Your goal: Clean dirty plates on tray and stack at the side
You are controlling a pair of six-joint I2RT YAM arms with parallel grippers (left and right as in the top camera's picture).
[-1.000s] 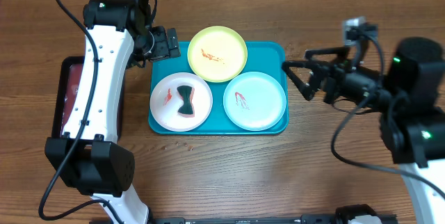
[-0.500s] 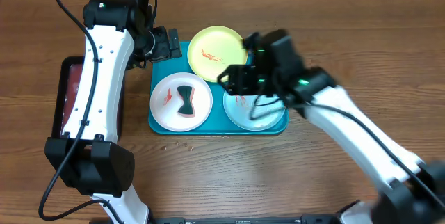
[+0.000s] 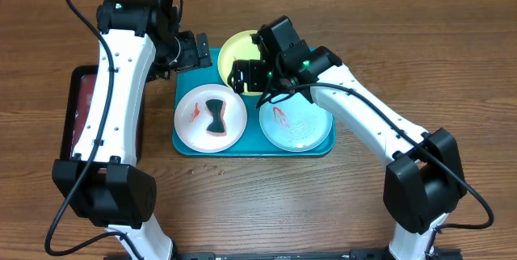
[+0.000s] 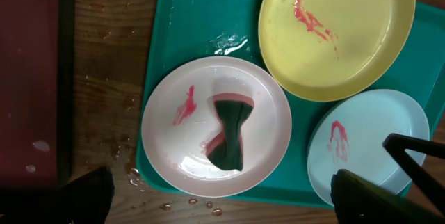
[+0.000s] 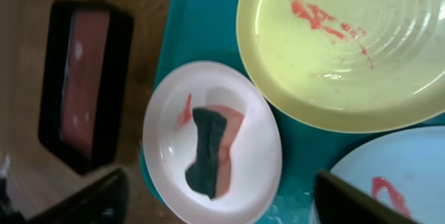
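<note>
The right arm (image 3: 363,119) runs from its base at the near right of the counter (image 3: 258,203) up and leftward across the teal tray (image 3: 250,145). This places the right hand (image 3: 245,75) over the near-left edge of the yellow-green plate (image 3: 236,48). Its fingers (image 5: 90,197) stand wide apart at the bottom corners of the wrist view and hold nothing. The left arm (image 3: 113,90) rises along the left side, over the dark-red tray (image 3: 79,119), then bends rightward at the far end. The left hand (image 3: 198,52) hangs above the teal tray's far-left corner, its fingers likewise spread wide and empty. All three plates lie on the teal tray. The yellow-green plate sits far and central, its far rim over the tray's edge and a streak of red sauce across it. The white plate (image 3: 233,124) is at the near left, with a red smear on its left side. A dark green-and-pink sponge (image 3: 214,116), pinched at the waist, lies on its middle. The mint-blue plate (image 3: 300,127) is at the near right, with a small red smear on its left part, and the right forearm crosses partly over it. The white plate and sponge lie just nearer and to the left of the right hand. In the right wrist view they show between the two fingers, untouched. Water drops (image 4: 132,175) bead on the counter beside the white plate.
</note>
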